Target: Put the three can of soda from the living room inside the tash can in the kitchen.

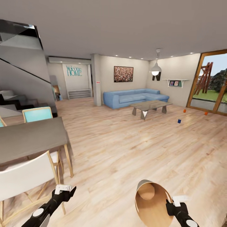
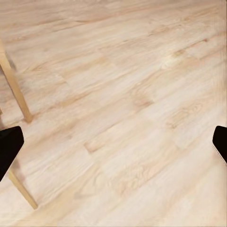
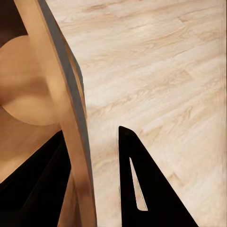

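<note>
Three cans of soda stand on the living room's wood floor far ahead at the right: an orange one (image 1: 184, 111), a second orange one (image 1: 206, 113) by the glass doors, and a dark blue one (image 1: 179, 121). My right gripper (image 1: 172, 202) (image 3: 90, 189) is shut on the rim of the tash can (image 1: 151, 205) (image 3: 33, 94), one finger inside and one outside. The can hangs tilted, its tan inside facing the head camera. Low at the left, my left gripper (image 1: 67, 189) (image 2: 113, 146) is open over bare floor, holding nothing.
A grey dining table (image 1: 31, 138) with a white chair (image 1: 22, 179) and a teal chair (image 1: 37, 114) stands close at the left. Farther on are a low coffee table (image 1: 150, 105), a blue sofa (image 1: 135, 97) and glass doors (image 1: 211, 85). Wide wood floor lies between.
</note>
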`<state>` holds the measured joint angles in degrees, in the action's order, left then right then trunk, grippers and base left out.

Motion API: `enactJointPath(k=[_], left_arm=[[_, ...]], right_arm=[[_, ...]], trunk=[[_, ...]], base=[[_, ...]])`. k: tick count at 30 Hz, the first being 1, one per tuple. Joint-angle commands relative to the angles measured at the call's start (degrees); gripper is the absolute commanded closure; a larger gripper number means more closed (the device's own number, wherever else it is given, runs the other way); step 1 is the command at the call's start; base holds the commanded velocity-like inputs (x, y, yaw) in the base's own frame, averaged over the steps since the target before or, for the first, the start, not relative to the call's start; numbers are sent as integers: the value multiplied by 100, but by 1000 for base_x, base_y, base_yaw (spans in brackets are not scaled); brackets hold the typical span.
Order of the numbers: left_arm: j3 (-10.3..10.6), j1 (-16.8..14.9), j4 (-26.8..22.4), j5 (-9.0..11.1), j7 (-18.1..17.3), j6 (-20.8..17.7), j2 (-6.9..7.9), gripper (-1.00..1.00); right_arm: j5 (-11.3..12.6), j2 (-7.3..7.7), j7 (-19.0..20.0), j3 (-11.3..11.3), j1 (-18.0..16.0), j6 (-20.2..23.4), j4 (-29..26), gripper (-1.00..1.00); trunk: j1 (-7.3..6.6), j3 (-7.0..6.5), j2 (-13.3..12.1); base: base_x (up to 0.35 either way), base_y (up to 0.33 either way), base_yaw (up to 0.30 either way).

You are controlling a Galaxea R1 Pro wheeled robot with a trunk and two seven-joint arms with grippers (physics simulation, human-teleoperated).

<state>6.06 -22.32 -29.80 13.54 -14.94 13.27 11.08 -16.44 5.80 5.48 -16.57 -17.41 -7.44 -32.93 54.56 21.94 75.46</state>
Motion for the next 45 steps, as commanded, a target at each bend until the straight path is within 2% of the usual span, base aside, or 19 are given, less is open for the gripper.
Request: enactJointPath(k=[1,7,9,13,18,29,45], left_arm=[[0,0,1,0,0,0,0,-100],[0,0,1,0,0,0,0,-100],[0,0,1,0,0,0,0,-100],[0,0,1,0,0,0,0,-100],[0,0,1,0,0,0,0,-100],[0,0,1,0,0,0,0,-100],[6,0,1,0,0,-3,0,-100]], right_arm=[[34,3,-3,-54,-5,-1,-14,100],[114,11,0,-245,-8,-3,-152,100],[225,25,30,-385,-8,-1,-275,100],[439,183,399,-658,-8,4,-449,100],[561,262,661,-795,-8,5,-499,100],[597,276,733,-829,-3,6,-505,100],[593,264,735,-813,-4,6,-499,100]], trunk=[[0,-3,0],[0,-16,0],[0,-19,0],[0,-21,0],[0,-22,0],[0,-22,0],[0,-22,0]], base=[[309,0,-246],[295,0,-246],[287,0,-246],[285,0,-242],[274,0,-215],[258,0,-167],[278,0,-15]])
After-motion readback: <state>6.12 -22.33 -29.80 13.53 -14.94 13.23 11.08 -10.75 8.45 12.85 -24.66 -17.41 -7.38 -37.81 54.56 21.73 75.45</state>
